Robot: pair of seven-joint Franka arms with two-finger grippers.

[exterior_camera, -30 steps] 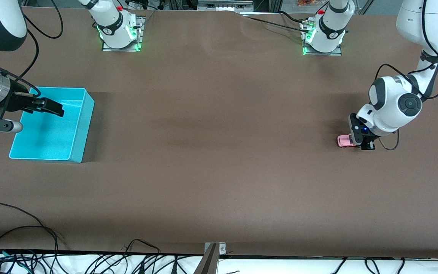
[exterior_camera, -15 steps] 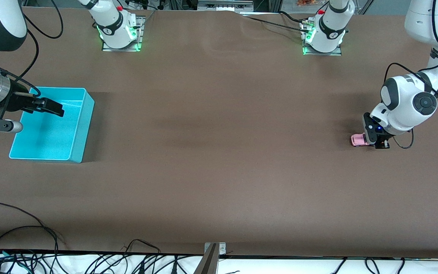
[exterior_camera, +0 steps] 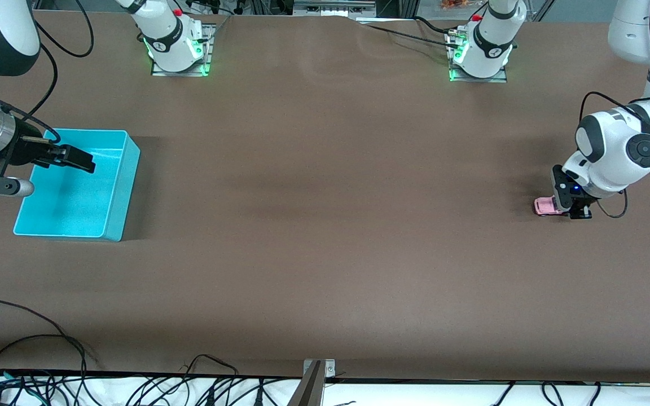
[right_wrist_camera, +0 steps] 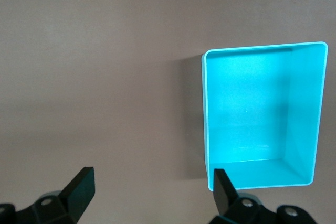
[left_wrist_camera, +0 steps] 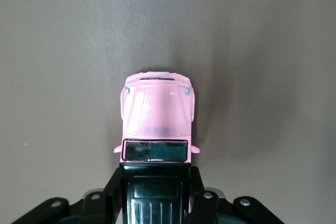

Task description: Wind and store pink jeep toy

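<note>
Right gripper [exterior_camera: 79,159] over turquoise bin [exterior_camera: 116,189], fingers apart, waiting. Pink jeep toy [exterior_camera: 545,205] on table [exterior_camera: 325,225], well apart from bin, toward left arm's end. Left gripper [exterior_camera: 569,206] clamped on jeep's rear.

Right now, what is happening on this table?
The left gripper is shut on the pink jeep toy, which sits on the table at the left arm's end; over the last second it has pulled the toy back toward that end. The right gripper waits open over the turquoise bin, which holds nothing.
</note>
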